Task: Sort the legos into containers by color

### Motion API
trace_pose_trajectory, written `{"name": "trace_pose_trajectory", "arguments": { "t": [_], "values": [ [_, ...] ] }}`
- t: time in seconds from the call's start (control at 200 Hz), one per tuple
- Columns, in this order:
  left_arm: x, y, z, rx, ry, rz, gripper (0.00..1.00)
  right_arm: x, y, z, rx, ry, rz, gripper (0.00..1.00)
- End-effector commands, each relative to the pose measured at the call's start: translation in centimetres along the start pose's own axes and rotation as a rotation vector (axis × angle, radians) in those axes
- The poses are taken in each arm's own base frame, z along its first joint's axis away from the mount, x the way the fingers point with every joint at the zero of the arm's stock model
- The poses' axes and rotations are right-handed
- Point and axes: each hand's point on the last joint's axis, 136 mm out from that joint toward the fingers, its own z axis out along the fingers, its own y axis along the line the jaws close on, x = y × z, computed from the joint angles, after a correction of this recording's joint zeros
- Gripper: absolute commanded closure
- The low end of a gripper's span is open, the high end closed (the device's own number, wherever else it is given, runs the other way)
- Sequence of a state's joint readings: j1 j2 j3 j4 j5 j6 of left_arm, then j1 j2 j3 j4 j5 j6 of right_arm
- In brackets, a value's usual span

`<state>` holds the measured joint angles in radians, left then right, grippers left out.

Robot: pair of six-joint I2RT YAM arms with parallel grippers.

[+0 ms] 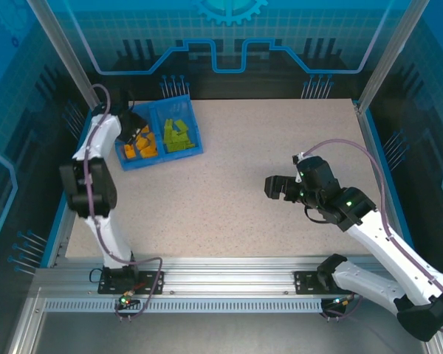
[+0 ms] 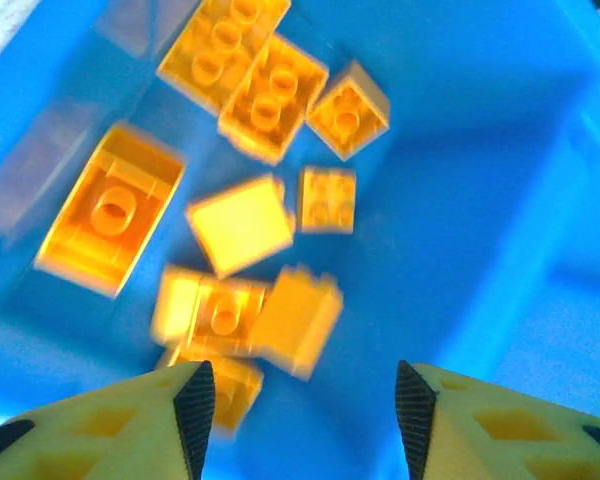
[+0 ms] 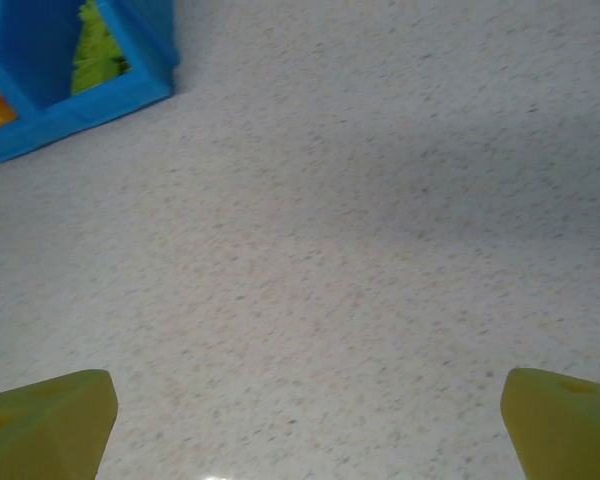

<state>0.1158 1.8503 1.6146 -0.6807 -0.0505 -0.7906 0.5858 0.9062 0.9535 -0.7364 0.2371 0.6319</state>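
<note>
Where your left gripper (image 2: 305, 400) hangs over the left compartment of the blue tray (image 1: 165, 163), its jaws stand apart with nothing between them. Below it you see the orange legos (image 2: 242, 222) heaped loosely, some studs up, several showing their hollow undersides, all a little blurred. The light green legos (image 1: 179, 135) lie in the right compartment. The tray sits at the far left of the table (image 1: 236, 206). Your right gripper (image 3: 305, 420) is spread wide above the speckled tabletop, well apart from the tray.

Legos (image 1: 179, 135) in both compartments (image 1: 176, 110) of tray (image 1: 161, 161), far-left on table (image 1: 244, 199).
</note>
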Motion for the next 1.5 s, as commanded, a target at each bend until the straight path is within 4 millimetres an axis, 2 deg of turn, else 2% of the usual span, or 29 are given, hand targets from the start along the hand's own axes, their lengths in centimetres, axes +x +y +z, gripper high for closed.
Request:
{"name": "trace_pose_trajectory", "arguments": {
  "t": [0.0, 0.06, 0.11, 0.17, 0.27, 0.38, 0.46, 0.53, 0.63, 0.72, 0.79, 0.845, 0.87, 0.905, 0.945, 0.985, 1.055, 1.181, 1.286, 1.311, 1.366, 1.496],
  "values": [
    [2.0, -3.1, -7.9, 0.207, -0.121, 0.078, 0.43, -1.5, -3.7, 0.2, 0.177, -0.117, -0.034, 0.0],
    [3.9, -2.8, -10.7, 0.25, -0.186, 0.164, 0.4, -2.0, -5.1, 0.2, 0.253, -0.166, -0.066, 0.0],
    [5.5, -1.9, -12.2, 0.259, -0.253, 0.243, 0.38, -2.0, -6.4, 0.7, 0.311, -0.194, -0.106, 0.0],
    [7.4, -0.7, -13.2, 0.266, -0.313, 0.336, 0.32, -2.2, -7.8, 1.3, 0.378, -0.227, -0.143, 0.0],
    [9.6, 2.1, -12.4, 0.284, -0.343, 0.398, 0.17, -2.7, -10.5, 2.4, 0.518, -0.274, -0.196, 0.0],
    [10.6, 5.5, -10.5, 0.246, -0.382, 0.417, 0.02, -2.9, -12.9, 4.7, 0.605, -0.293, -0.24, 0.0],
    [10.4, 7.7, -9.4, 0.191, -0.448, 0.428, 0.01, -2.6, -14.1, 7.1, 0.581, -0.276, -0.217, 0.0],
    [9.8, 9.8, -8.5, 0.111, -0.532, 0.433, 0.01, -3.0, -15.4, 8.2, 0.587, -0.269, -0.186, 0.0],
    [9.6, 11.1, -7.7, 0.053, -0.573, 0.504, 0.01, -3.5, -16.3, 10.7, 0.496, -0.326, -0.167, 0.0],
    [9.4, 10.4, -7.8, 0.064, -0.6, 0.577, 0.01, -4.4, -17.2, 11.8, 0.475, -0.411, -0.164, 0.0],
    [9.6, 9.7, -7.9, 0.115, -0.628, 0.629, 0.01, -5.6, -16.4, 12.4, 0.432, -0.468, -0.238, 0.0],
    [10.0, 8.9, -7.9, 0.183, -0.662, 0.667, 0.01, -5.2, -16.6, 14.0, 0.414, -0.47, -0.254, 0.0],
    [10.2, 8.6, -7.8, 0.206, -0.672, 0.689, 0.01, -5.9, -16.3, 14.6, 0.388, -0.489, -0.283, 0.0],
    [10.5, 8.6, -7.2, 0.223, -0.678, 0.715, 0.01, -5.3, -15.7, 15.7, 0.319, -0.417, -0.287, 0.0],
    [10.7, 8.6, -6.4, 0.235, -0.673, 0.736, 0.01, -4.7, -16.7, 15.7, 0.275, -0.425, -0.242, 0.0],
    [10.8, 8.3, -5.6, 0.256, -0.663, 0.751, 0.01, -4.9, -16.5, 15.3, 0.261, -0.482, -0.25, 0.0],
    [11.0, 7.8, -3.9, 0.294, -0.642, 0.768, 0.01, -4.8, -16.6, 15.6, 0.28, -0.449, -0.251, 0.0],
    [9.9, 5.8, -2.3, 0.287, -0.654, 0.835, 0.01, -4.9, -16.6, 15.5, 0.336, -0.448, -0.263, 0.0],
    [9.4, 6.5, 1.1, 0.302, -0.611, 0.8, 0.01, -4.9, -16.5, 15.6, 0.328, -0.445, -0.262, 0.0],
    [9.1, 6.3, 1.1, 0.315, -0.624, 0.8, 0.01, -4.9, -16.5, 15.6, 0.327, -0.446, -0.262, 0.0],
    [10.1, 6.2, 1.6, 0.321, -0.522, 0.826, 0.01, -4.9, -16.5, 15.6, 0.327, -0.447, -0.261, 0.0],
    [10.0, 6.0, 1.6, 0.336, -0.522, 0.834, 0.01, -4.9, -16.6, 15.6, 0.327, -0.445, -0.261, 0.0]
  ]
}}
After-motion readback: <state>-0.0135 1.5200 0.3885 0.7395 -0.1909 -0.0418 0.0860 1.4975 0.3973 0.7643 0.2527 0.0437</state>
